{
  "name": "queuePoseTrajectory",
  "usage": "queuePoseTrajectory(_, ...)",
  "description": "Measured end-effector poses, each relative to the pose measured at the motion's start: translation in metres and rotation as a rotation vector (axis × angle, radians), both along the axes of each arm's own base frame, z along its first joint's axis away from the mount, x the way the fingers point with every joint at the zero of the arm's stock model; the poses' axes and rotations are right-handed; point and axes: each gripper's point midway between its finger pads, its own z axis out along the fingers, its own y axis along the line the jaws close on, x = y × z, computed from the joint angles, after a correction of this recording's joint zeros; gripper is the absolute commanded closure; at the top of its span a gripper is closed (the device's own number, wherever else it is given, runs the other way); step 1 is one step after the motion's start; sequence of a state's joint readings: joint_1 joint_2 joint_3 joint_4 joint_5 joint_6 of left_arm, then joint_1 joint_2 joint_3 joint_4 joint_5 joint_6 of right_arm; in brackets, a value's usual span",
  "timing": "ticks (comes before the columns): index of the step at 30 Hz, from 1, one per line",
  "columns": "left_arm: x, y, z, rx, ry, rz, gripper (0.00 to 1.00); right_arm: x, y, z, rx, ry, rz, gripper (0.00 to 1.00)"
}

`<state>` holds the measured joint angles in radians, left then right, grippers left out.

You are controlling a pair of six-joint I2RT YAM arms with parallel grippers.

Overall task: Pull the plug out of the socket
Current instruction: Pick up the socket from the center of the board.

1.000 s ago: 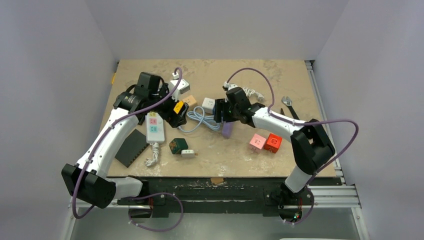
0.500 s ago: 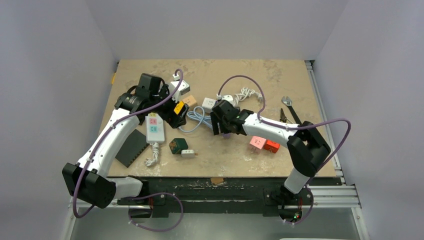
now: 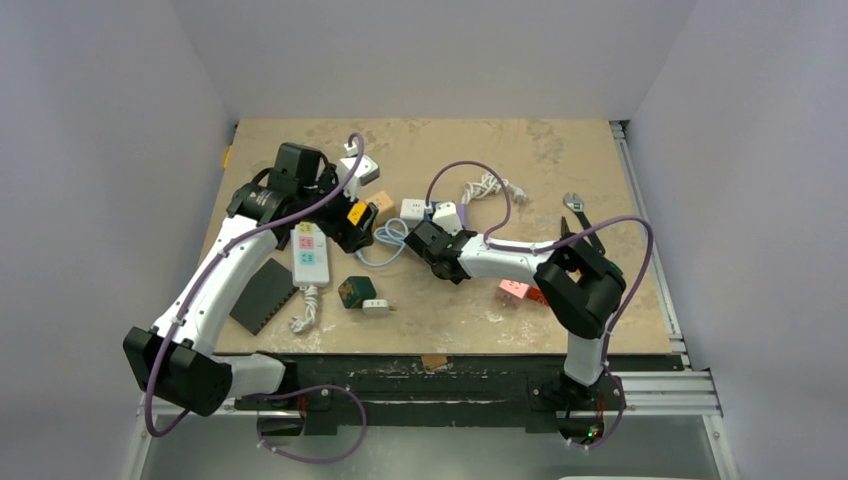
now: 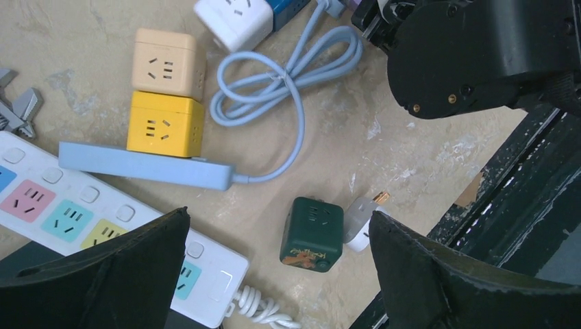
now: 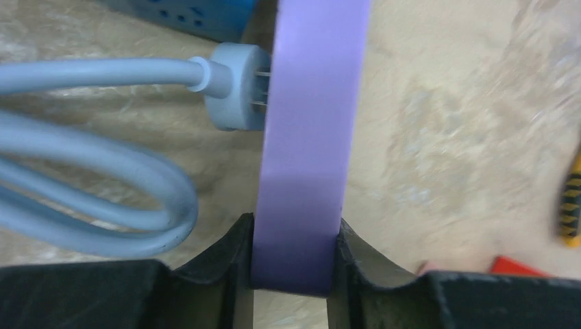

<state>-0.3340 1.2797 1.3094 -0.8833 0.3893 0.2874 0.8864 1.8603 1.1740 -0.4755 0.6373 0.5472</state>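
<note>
My right gripper [image 5: 294, 226] is shut on one end of a flat purple socket strip [image 5: 312, 123], which runs away from the fingers in the right wrist view. A light-blue round plug [image 5: 233, 86] sits at the strip's left side with its metal prongs partly showing between plug and strip. Its light-blue cable [image 3: 388, 240] loops across the table. In the top view the right gripper [image 3: 430, 243] is low at the table's middle. My left gripper [image 4: 277, 216] hangs open above the table, holding nothing.
Below the left gripper lie a green cube socket [image 4: 312, 233] with a white adapter [image 4: 360, 223], a white power strip [image 3: 309, 255], a light-blue flat strip [image 4: 144, 164], and yellow [image 4: 166, 125] and peach [image 4: 168, 65] cubes. Pink and red cubes [image 3: 515, 289] lie right.
The right arm has swung left and nearer, bringing the purple strip toward the blue cable; its jaws widened and closed again on the strip. The left arm has not moved.
</note>
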Motion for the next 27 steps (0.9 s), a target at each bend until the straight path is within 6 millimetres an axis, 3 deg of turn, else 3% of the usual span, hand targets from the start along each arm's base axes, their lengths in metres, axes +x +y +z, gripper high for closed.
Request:
queuePoseTrajectory(1, 0.000, -0.001, 0.002, -0.006, -0.001, -0.003, 0.00, 0.003, -0.004, 0.003, -0.022, -0.033, -0.019, 1.00)
queuePoseTrajectory(5, 0.002, -0.013, 0.002, -0.061, 0.025, -0.019, 0.00, 0.011, -0.013, 0.021, -0.081, -0.115, -0.010, 1.00)
queuePoseTrajectory(14, 0.029, -0.054, -0.019, -0.199, 0.182, -0.066, 0.00, 0.021, -0.023, 0.105, -0.210, -0.256, 0.163, 1.00)
queuePoseTrajectory(22, 0.042, -0.075, -0.005, -0.320, 0.166, -0.088, 0.00, 0.027, -0.023, 0.121, -0.309, -0.269, 0.273, 1.00)
queuePoseTrajectory(27, 0.043, -0.089, 0.003, -0.418, 0.167, -0.120, 0.00, 0.026, -0.020, 0.144, -0.311, -0.294, 0.365, 1.00)
